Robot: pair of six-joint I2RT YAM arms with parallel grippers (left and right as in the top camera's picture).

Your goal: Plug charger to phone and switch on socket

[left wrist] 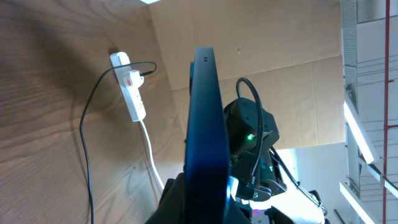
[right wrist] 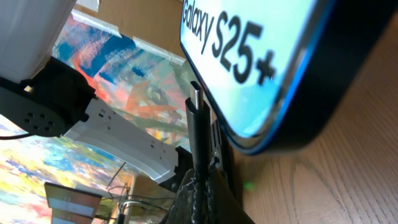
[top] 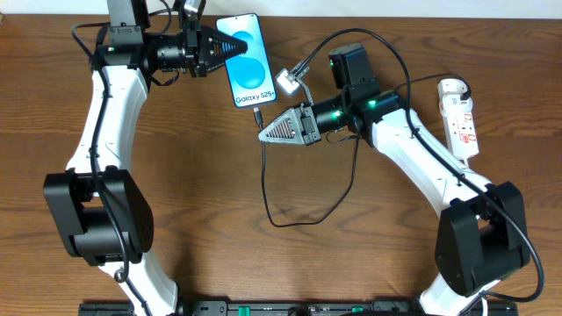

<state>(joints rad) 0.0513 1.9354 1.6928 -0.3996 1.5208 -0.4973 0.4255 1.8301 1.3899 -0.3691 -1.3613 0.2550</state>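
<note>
A: Now, where is the phone?

B: Over the far middle of the wooden table, with its blue screen facing up and reading "Galaxy S25+". The left gripper is clamped on its left edge. From the left wrist camera the phone shows edge-on, as a dark slab running straight away from the lens. Whether it rests on the wood or is lifted cannot be told.

A: And the right gripper?

B: That one is closed too, on the charger just behind its plug. In the right wrist view the plug tip stands up out of the grip, just beside the phone's bottom edge. Whether the tip has entered the port cannot be told.

A: Where does the rest of the cable run?

B: It loops across the table on the near side of the right gripper, then curves back up toward the right arm.

A: And the socket?

B: It lies at the right side of the table, well apart from both grippers. It has a red mark near one end and a white cord trailing from the other.
</note>
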